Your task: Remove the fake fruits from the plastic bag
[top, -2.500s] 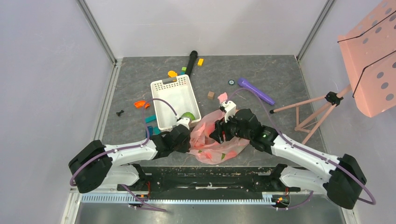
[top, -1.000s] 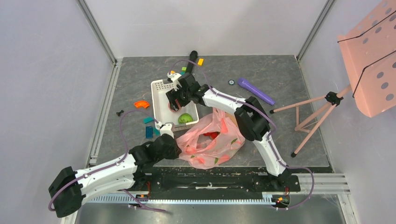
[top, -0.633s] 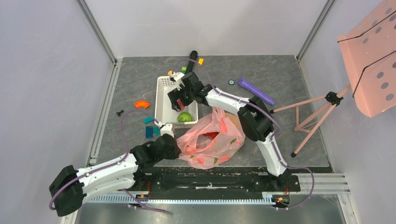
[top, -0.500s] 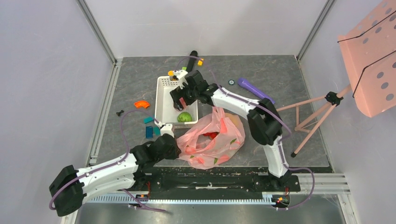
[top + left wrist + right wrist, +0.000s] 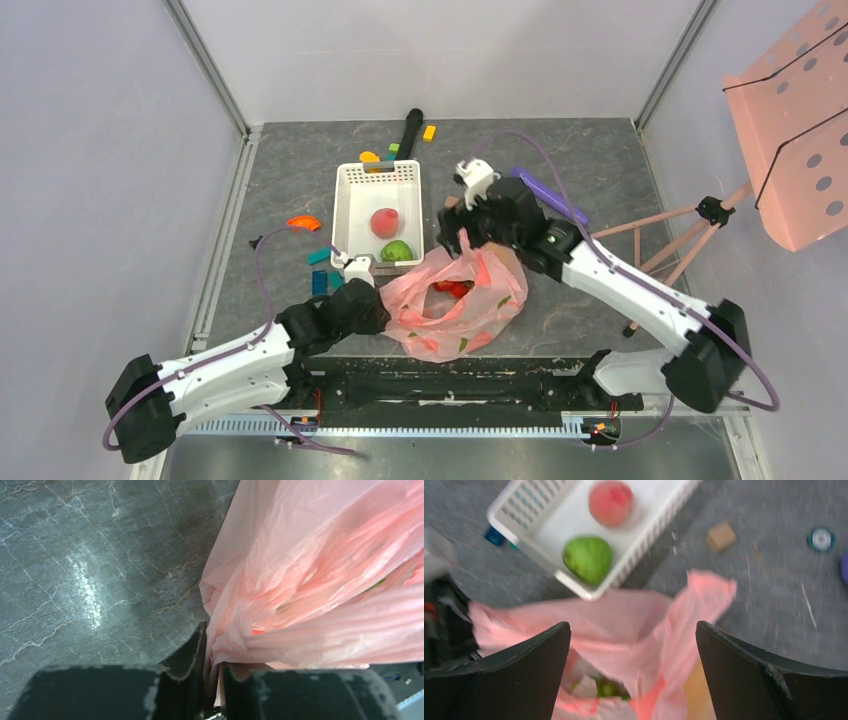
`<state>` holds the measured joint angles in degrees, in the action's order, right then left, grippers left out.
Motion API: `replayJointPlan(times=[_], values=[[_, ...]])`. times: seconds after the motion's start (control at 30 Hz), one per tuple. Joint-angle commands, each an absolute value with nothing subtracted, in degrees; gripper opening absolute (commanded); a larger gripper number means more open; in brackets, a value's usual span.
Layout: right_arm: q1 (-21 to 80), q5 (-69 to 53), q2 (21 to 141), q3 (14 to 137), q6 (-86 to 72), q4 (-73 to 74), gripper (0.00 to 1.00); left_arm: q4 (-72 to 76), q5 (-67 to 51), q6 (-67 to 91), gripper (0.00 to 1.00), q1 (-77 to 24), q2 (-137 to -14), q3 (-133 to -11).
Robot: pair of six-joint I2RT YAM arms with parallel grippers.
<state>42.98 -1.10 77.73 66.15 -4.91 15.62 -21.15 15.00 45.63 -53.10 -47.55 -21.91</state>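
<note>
The pink plastic bag (image 5: 455, 305) lies open on the grey table near the front. Red berries (image 5: 450, 290) and green leaves show inside it. A pink-red peach (image 5: 384, 221) and a green apple (image 5: 397, 251) lie in the white basket (image 5: 345, 215); both also show in the right wrist view, the peach (image 5: 610, 502) and the apple (image 5: 587, 558). My left gripper (image 5: 375, 305) is shut on the bag's left edge (image 5: 220, 655). My right gripper (image 5: 452, 240) is open and empty, above the bag's far side (image 5: 634, 625).
A purple cylinder (image 5: 550, 195), a black cylinder (image 5: 410, 128), a brown block (image 5: 720, 536), a small round disc (image 5: 822, 538) and coloured blocks (image 5: 318, 262) lie around the basket. A pink music stand (image 5: 790, 130) stands at the right.
My right gripper let the peach go in the basket, then drew back from it to above the bag, jaws open. The left gripper kept its hold on the bag's edge.
</note>
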Motion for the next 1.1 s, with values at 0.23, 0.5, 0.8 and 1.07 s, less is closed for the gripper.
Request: replayJointPlan(times=[0.23, 0.5, 0.8, 1.07], values=[[42.69, 0.35, 54.01, 43.52, -10.4, 21.5, 0.98, -29.85, 17.49, 40.38, 0.69, -52.82, -45.71, -35.37], [42.71, 2.21, 47.38, 41.29, -10.48, 24.88, 0.98, -37.17, 15.83, 33.94, 0.73, -52.82, -46.91, -49.67], [42.84, -3.39, 43.07, 45.4, -11.02, 24.22, 0.83, -27.84, 6.79, 34.75, 0.23, -55.71, -53.02, -49.94], [51.92, -2.41, 50.32, 45.78, -14.01, 18.54, 0.52, -18.13, 8.82, 37.44, 0.03, -63.26, -58.05, -44.09]])
